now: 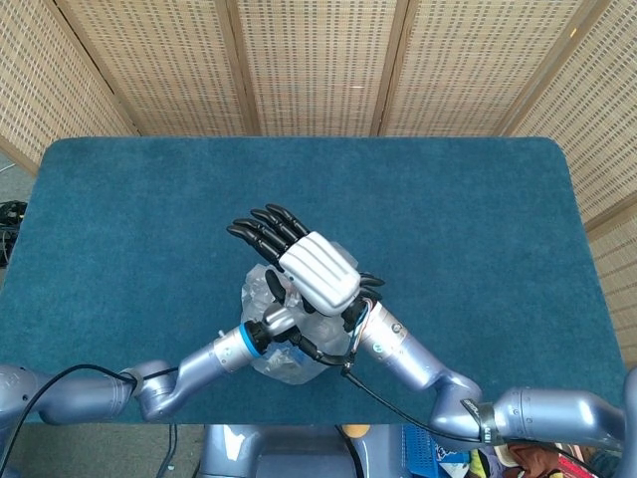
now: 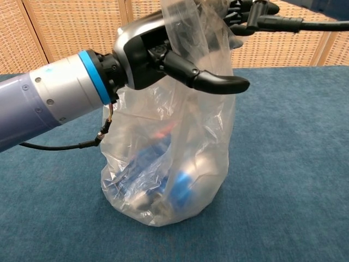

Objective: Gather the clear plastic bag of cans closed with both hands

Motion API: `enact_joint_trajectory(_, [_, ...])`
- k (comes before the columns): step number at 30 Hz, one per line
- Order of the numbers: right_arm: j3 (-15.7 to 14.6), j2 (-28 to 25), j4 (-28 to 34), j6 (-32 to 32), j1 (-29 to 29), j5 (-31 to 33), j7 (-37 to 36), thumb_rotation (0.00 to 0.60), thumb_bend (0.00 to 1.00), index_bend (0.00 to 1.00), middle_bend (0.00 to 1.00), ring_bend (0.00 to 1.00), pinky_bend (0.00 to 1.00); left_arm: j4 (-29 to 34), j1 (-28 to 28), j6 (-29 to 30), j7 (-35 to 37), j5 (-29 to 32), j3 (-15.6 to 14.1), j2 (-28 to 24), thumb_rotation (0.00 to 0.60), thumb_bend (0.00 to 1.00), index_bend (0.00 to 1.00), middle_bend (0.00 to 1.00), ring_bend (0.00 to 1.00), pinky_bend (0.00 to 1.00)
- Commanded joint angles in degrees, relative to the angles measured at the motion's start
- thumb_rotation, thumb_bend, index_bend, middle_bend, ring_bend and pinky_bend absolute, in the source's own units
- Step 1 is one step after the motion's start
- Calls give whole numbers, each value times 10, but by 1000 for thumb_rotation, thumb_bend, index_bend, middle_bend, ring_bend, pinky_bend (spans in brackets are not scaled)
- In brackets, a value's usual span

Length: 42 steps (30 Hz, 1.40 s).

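A clear plastic bag [image 2: 180, 142] stands upright on the blue table [image 2: 289, 164] with blue and silver cans [image 2: 180, 185] in its bottom. My left hand [image 2: 158, 57] is against the bag's upper neck, its thumb stretched across the front. The plastic partly hides its fingers. In the head view the left hand [image 1: 282, 317] lies under my right hand [image 1: 317, 271], which hovers flat over the bag [image 1: 261, 289] with its black fingers straight and apart. The left hand's fingers [image 2: 245, 13] show at the bag's top right edge.
The bag is near the table's [image 1: 448, 199] front edge. Woven screens [image 1: 318, 60] close off the back and sides. A black cable [image 2: 65, 146] hangs from the left wrist beside the bag.
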<state>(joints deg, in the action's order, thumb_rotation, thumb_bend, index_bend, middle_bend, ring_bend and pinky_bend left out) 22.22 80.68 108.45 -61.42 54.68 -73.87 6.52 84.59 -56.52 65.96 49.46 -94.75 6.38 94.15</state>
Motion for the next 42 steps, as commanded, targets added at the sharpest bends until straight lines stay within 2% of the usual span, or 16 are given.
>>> enact_joint_trajectory(1, [0,1,0,-1,1,1,1,600,804,2,127,55,0,-3,-5,-11,-11,12,7,9,600,220,167,109,63,28])
enact_joint_trajectory(12, [-8,-6,12,-4,-6,-2,0,600,804,2,128,56,0,-13,0,-5,-30,41,34,36,600,219,157,103,61,23])
enact_joint_trajectory(14, [-9,-7,13,-5,-7,-3,-3,600,767,1,128,54,0,-11,-1,-11,-28,46,36,36,600,219,152,100,59,24])
enact_joint_trajectory(15, [-9,-7,14,-6,-8,-4,-4,600,672,0,127,46,0,-9,-2,-15,-27,48,36,35,600,220,150,99,59,24])
enact_joint_trajectory(18, [-9,-12,17,-12,-10,-4,11,600,226,0,54,5,0,5,-1,-23,-12,56,39,32,600,220,146,96,57,24])
enact_joint_trajectory(19, [-10,-15,19,-12,-11,-4,14,600,112,0,19,0,0,7,-1,-24,-8,58,41,31,600,220,144,95,57,24])
enact_joint_trajectory(21, [-11,-24,28,-9,-14,0,16,600,22,0,0,0,0,8,1,-22,-5,61,44,29,600,220,142,94,56,24])
enact_joint_trajectory(30, [-19,-65,65,-10,-37,1,4,600,0,0,0,0,0,12,6,-26,8,66,48,23,600,220,134,85,52,24])
enact_joint_trajectory(42, [-38,-116,86,-23,-77,-45,-60,600,0,0,0,0,0,15,14,-22,22,68,54,17,600,219,124,82,51,24])
